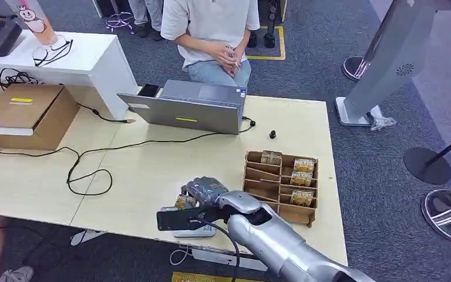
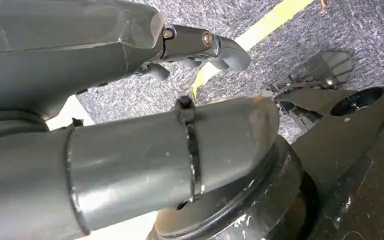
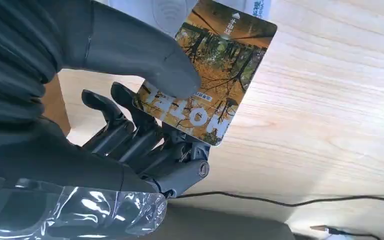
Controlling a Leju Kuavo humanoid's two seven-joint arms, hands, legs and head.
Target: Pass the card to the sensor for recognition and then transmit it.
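A pale wooden table [image 1: 152, 170] is filling the middle of the head view, with a person [image 1: 211, 29] sitting beyond its far edge, hands folded in the lap. A white counter [image 1: 88, 59] is standing against the table's far left corner, and a cardboard box [image 1: 26, 114] is lying just under it at the left edge. A grey laptop [image 1: 191, 106] is sitting open towards the far edge, a black cable [image 1: 94, 155] snaking from it across the left half of the table. A wooden tray [image 1: 282, 185] with compartments is resting near the right front corner, several of its right-hand slots holding cards like the one in play.

The right arm is reaching in over the front edge, and the right hand [image 1: 205, 197] is hovering just left of the tray. It is gripping the card [image 3: 207, 70]: in the right wrist view the thumb [image 3: 145, 55] is pressing on the card's printed face while the darker fingers [image 3: 145, 140] are curling beneath it, so most of the card is sticking out past the fingertips. The card, an autumn forest picture with pale lettering, is being held directly above the white sensor [image 1: 194, 230] at the front edge, its far end overlapping the sensor's wave mark.

The left hand [image 2: 200, 47] is hanging over grey carpet, fingers loosely curled around nothing; it is open.
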